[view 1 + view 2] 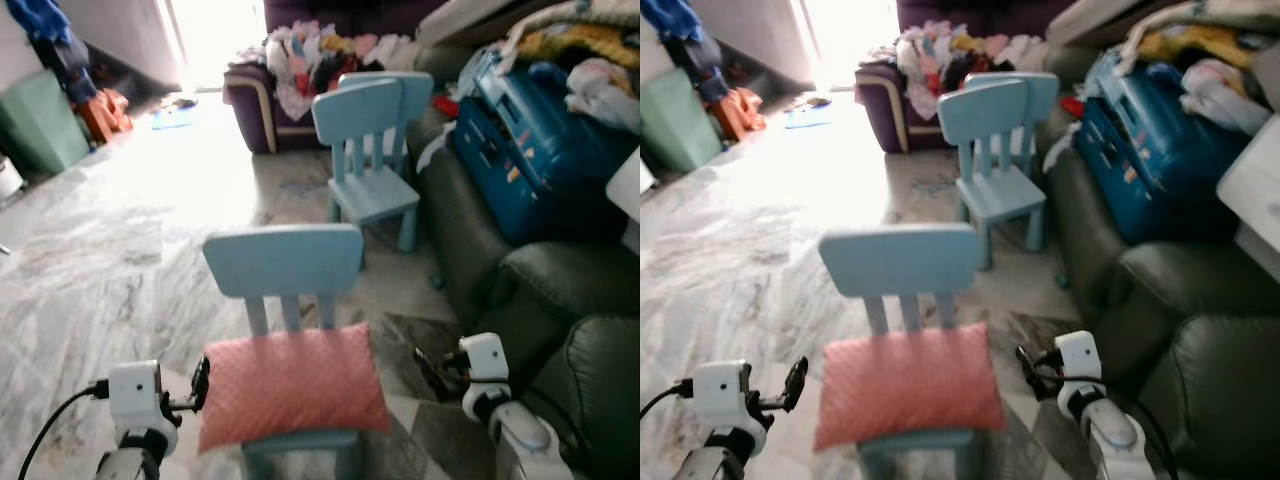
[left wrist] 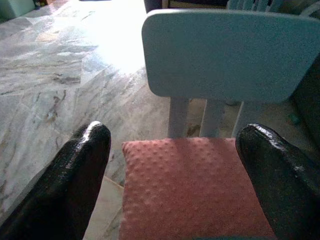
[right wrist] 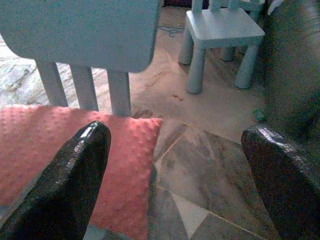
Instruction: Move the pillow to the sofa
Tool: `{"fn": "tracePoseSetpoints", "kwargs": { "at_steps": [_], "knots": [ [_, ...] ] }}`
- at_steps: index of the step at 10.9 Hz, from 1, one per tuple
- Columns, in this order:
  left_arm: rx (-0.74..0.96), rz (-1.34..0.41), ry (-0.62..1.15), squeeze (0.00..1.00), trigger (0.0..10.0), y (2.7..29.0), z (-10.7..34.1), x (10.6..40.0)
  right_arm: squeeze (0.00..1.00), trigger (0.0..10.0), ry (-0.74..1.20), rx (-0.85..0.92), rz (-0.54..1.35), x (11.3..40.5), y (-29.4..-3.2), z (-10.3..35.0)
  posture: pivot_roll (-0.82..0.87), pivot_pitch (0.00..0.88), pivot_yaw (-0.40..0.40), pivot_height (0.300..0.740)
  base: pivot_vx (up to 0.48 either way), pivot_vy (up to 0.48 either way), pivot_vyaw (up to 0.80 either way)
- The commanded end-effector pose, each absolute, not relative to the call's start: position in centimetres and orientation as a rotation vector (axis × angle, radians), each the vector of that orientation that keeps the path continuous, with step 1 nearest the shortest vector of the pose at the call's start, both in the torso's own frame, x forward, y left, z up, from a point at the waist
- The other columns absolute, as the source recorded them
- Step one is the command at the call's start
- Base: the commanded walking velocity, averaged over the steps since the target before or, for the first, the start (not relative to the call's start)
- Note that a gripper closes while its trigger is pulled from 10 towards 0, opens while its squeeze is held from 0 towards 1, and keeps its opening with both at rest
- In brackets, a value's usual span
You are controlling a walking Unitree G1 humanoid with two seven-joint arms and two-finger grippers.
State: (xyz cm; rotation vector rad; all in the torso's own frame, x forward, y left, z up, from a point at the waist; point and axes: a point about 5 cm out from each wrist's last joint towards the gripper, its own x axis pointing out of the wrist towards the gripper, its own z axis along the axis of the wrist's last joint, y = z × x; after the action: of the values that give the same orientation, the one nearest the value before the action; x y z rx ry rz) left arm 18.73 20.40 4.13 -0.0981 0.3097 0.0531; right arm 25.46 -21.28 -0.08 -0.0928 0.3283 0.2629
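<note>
Your pink dimpled pillow point(image 1: 290, 385) is lying flat on the seat of the nearest pale blue child's chair point(image 1: 283, 262), just in front of its slatted back and overhanging the seat at the edges. Nothing is touching it, so the lift is not yet started, as far as you can judge.

Your left pincer point(image 2: 172, 165) is hovering just beside the pillow's left edge, its two black fingers point(image 2: 75, 170) spread wide and released, gripping nothing. Your right pincer point(image 3: 175, 165) is hanging just off the pillow's right corner, likewise spread and empty, with its fingers point(image 3: 75, 165) framing that corner and the marble floor point(image 1: 110, 260) beyond.

Beside the pillow, on its right, the dark green leather sofa point(image 1: 560, 300) is waiting as your target; its nearer armrest and cushion look free, while farther back it is carrying a blue suitcase point(image 1: 530, 150) and piled clothes. Beyond the pillow's chair a second blue chair point(image 1: 370, 160) is standing, with a purple armchair point(image 1: 255, 105) heaped with laundry behind it.

Everything is left: closing on the pillow, raising it, carrying it rightward, and setting it on the sofa.
</note>
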Motion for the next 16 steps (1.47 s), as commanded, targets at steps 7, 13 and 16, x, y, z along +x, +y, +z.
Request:
{"fn": "tracePoseSetpoints", "kwargs": {
  "at_steps": [7,13,16],
  "knots": [
    [-0.080,0.055,0.313,0.00,10.0,20.5,4.2,18.9,0.00,10.0,0.407,-0.093,0.237,26.3,-21.7,-0.7,-0.18,0.053,0.042,0.529,0.000,0.000,0.00],
    [-0.042,0.105,0.324,0.00,10.0,20.9,4.0,18.8,0.00,10.0,0.402,-0.093,0.238,26.5,-21.7,-0.7,-0.17,0.054,0.042,0.455,0.000,0.000,0.00],
    [-0.018,0.167,0.331,0.00,10.0,21.7,4.0,18.8,0.00,10.0,0.396,-0.102,0.250,26.6,-21.7,-0.5,-0.17,0.054,0.040,0.455,0.000,0.000,0.00]
  ]
}}
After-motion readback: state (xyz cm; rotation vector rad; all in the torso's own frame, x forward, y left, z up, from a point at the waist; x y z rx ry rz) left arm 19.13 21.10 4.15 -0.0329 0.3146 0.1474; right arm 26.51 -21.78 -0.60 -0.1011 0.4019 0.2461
